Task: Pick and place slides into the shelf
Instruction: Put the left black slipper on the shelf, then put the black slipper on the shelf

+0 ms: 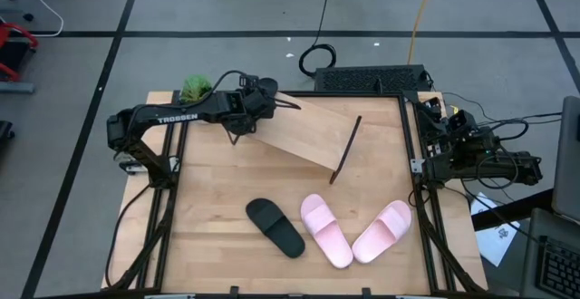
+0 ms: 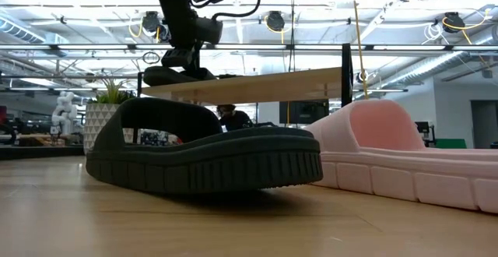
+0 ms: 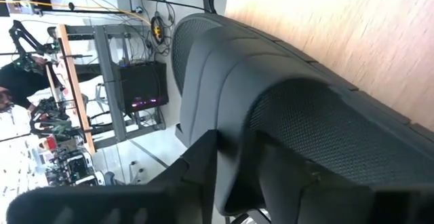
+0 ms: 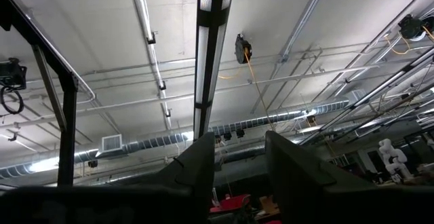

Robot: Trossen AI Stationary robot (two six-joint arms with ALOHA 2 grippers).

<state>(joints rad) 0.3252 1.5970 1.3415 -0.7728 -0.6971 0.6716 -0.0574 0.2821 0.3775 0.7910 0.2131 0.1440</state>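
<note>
Black slide [image 2: 204,154] is lying nearest the low camera, a pink slide [image 2: 405,152] beside it, the second black slide [image 2: 177,75] sitting on the shelf [image 2: 264,82]. From above, left gripper [image 1: 263,97] is hovering at the shelf's left end, two pink slides [image 1: 324,229] lying on the table [image 1: 217,168]; right gripper [image 4: 237,157] is waiting alongside, jaws parted. Left wrist: fingers [image 3: 196,170] are straddling the black slide, grip indeterminate.

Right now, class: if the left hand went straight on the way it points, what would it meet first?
Most likely the matte black slip-on sandal directly ahead of the left hand, lying on the slanted light-wood shelf board.
</note>
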